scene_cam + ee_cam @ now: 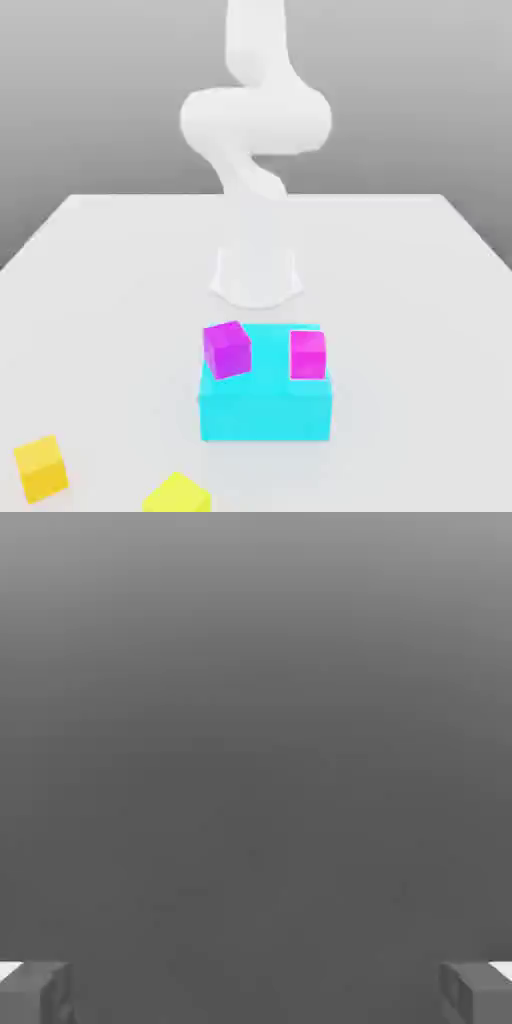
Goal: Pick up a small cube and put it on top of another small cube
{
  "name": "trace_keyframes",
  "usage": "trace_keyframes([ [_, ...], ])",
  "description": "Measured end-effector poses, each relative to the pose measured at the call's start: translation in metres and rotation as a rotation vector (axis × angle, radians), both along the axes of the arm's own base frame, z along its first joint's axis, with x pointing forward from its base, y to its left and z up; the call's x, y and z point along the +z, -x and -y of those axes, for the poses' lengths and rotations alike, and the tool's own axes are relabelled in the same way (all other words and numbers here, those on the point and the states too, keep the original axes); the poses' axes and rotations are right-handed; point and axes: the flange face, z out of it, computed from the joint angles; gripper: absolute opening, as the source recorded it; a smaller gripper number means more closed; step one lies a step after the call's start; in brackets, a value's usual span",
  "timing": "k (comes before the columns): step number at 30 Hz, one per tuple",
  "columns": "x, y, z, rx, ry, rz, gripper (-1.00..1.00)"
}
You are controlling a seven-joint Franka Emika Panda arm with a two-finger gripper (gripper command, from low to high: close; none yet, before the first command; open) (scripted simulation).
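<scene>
A small cube (40, 467), golden-yellow with an orange tinge, lies on the white table near the front edge, at the exterior view's left. In the hand view, my gripper (256, 992) is open. Its two grey fingertips (35, 992) stand far apart with nothing between them, and only plain grey background lies beyond. In the exterior view, the white arm (255, 120) rises from its base at the table's middle and leaves the picture at the top, well away from the small cube.
A cyan block (265, 405) sits in front of the arm's base (256, 275), with two magenta cubes (227, 349) (308, 354) on top. A paler lemon-yellow cube (177, 494) lies at the front edge, right of the golden one.
</scene>
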Motion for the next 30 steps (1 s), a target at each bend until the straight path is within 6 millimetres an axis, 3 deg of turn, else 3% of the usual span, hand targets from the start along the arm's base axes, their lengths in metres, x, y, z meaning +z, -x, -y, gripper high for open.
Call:
trace_keyframes([
  [7,-0.102,-0.075,0.058,-0.191,-0.105,-0.176,0.0],
  [15,-0.236,-0.116,0.131,-0.427,-0.212,-0.365,0.0],
  [20,-0.327,-0.113,0.184,-0.6,-0.274,-0.476,0.0],
  [24,-0.4,-0.102,0.21,-0.717,-0.311,-0.568,0.0],
  [28,-0.472,-0.079,0.237,-0.844,-0.345,-0.655,0.0],
  [30,-0.503,-0.074,0.242,-0.866,-0.35,-0.67,0.0],
])
